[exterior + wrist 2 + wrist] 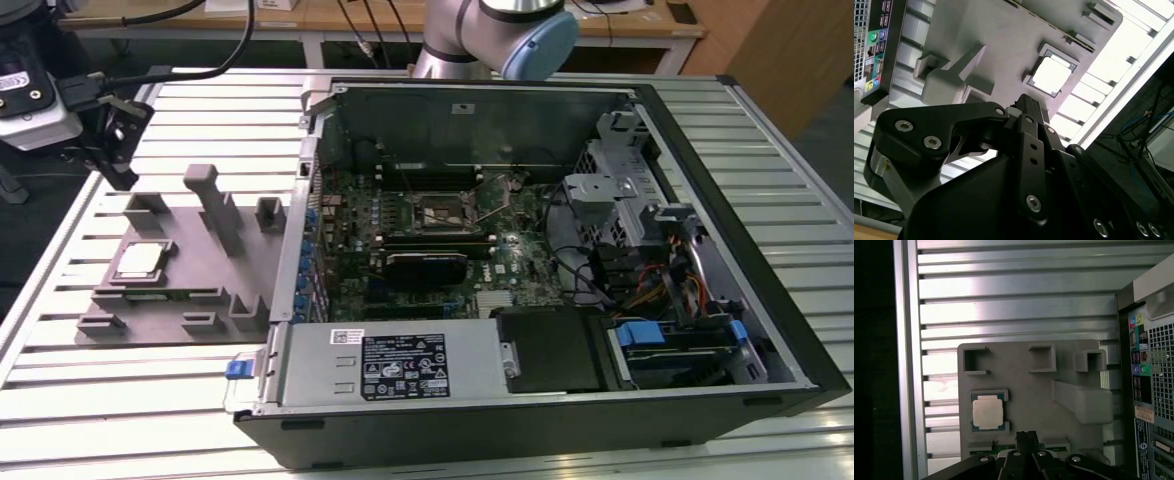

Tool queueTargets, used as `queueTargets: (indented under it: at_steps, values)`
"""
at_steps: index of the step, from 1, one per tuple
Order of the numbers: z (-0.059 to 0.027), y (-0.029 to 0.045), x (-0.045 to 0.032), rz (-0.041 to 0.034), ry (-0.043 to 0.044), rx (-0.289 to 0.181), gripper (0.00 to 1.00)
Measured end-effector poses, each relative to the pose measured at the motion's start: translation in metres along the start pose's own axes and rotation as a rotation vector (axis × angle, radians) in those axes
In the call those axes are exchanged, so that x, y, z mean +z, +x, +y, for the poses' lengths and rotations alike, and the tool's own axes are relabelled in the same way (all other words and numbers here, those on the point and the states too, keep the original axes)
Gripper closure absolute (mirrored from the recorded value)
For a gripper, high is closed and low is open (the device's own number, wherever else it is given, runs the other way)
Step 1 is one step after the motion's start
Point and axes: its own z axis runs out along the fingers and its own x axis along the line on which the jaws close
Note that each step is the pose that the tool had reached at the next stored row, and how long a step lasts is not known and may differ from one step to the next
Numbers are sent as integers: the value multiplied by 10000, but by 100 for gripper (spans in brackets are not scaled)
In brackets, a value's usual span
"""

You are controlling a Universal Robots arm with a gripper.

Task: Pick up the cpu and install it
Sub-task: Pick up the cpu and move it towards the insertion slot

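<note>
Hand [120,172] at the exterior view's far left, hanging above the slatted tabletop [47,330]; in both wrist views I see its fingers [1021,437] pressed together, gripping nothing. Just to the right, the grey tray [200,300] lies flat on the tabletop; the cpu [139,262] sits in a square seat towards the tray's left side, silvery lid up, apart from the hand and untouched; in the first wrist view I see the cpu [988,411] near the fingertips but clear of them. Further right, the open computer case [787,330] lies on its side with the motherboard [521,265] exposed; the black-framed socket [443,210] sits near the board's middle; the cpu is not yet installed.
</note>
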Motion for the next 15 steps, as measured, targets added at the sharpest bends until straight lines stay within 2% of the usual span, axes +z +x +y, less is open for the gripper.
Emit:
queueTargets:
  at_steps: [5,15]
  values:
    - [-3,27,24,3,1,0,89]
    - [-13,131,86,1,1,0,89]
